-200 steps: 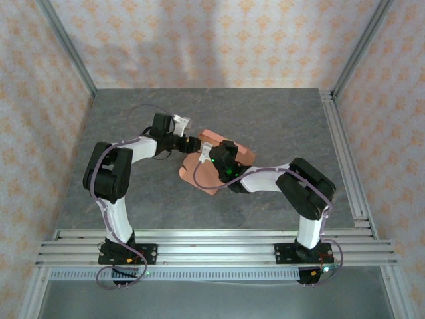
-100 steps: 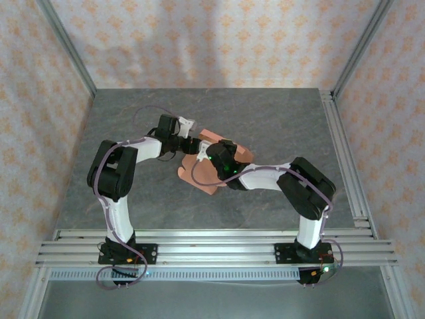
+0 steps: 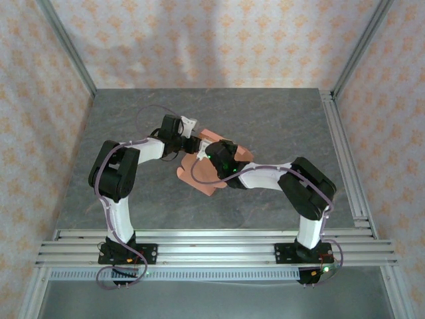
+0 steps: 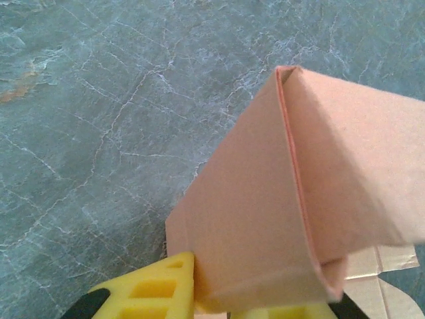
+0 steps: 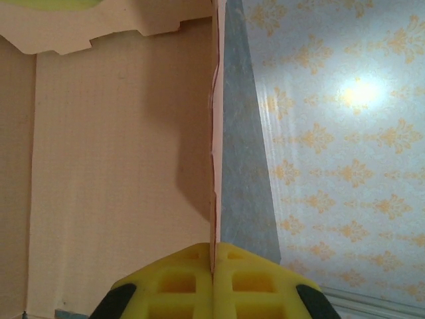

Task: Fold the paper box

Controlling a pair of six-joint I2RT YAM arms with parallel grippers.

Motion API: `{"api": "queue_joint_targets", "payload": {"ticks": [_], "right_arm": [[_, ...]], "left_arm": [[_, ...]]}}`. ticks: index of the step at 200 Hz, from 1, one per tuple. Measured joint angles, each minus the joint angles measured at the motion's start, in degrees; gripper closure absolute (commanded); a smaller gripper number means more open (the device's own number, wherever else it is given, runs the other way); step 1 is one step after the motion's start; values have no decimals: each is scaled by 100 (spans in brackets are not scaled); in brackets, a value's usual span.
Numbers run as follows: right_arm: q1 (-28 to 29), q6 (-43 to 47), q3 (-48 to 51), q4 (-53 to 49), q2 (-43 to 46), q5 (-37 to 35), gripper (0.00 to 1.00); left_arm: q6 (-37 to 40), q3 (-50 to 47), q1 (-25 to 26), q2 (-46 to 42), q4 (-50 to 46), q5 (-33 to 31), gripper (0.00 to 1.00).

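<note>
Left gripper (image 4: 219, 307) has slid in and nipped down on a raised flap of the paper box (image 4: 265, 219), near the middle of the table (image 3: 133, 119). Right gripper (image 5: 212, 282) pinches its thin edge, fully closed. Danger: opposing pulls could tear the card, or the flap slips free.
</note>
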State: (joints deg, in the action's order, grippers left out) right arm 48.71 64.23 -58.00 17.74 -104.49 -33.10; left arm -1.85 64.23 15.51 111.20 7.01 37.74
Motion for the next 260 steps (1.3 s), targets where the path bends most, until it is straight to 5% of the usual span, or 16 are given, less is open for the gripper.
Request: {"api": "queue_joint_targets", "payload": {"ticks": [24,57,110,150,192,260], "right_arm": [[26,-501,-61,-387,188,365,41],[55,-1510,-114,-1128,896,1202,21],[-98,-3311,-109,-1224,2035,2435,19],[-909,-5445,-160,-1259,2374,3075,23],[-1816,-7296,-1043,-2371,1880,3866,25],[-1910,-8170,-1652,-3630,811,5287,28]], "left_arm": [[72,-114,59,-4,212,-109,86],[87,-282,107,-4,426,-227,86],[146,-479,184,-140,575,-470,87],[372,-962,426,-647,739,-887,86],[723,-1193,826,-973,876,-1309,86],[929,-1572,1263,-1036,986,-1576,85]]}}
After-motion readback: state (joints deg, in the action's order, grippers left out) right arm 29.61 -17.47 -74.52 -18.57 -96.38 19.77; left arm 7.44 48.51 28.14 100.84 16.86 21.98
